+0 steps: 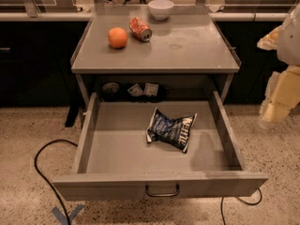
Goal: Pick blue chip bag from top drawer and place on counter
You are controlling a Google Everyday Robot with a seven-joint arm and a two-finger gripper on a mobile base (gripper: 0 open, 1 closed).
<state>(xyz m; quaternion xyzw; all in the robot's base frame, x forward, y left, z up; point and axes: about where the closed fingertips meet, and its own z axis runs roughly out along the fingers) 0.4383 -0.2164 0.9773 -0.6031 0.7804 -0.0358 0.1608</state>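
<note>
Your pincer hung out at the right edge beside the open top drawer, wide open and empty, and the blue chip bag lay crumpled on that drawer's floor, below the tabletop with its orange, soda can and bowl.

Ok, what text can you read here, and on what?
"KETTLE": white letters on the crumpled dark blue foil chip bag in the open grey metal drawer.
Crushed orange-red soda can on the grey metal counter: print unreadable.
Two small tags under the counter: unreadable.
Gripper, at the right edge beside the drawer: no text.
</note>
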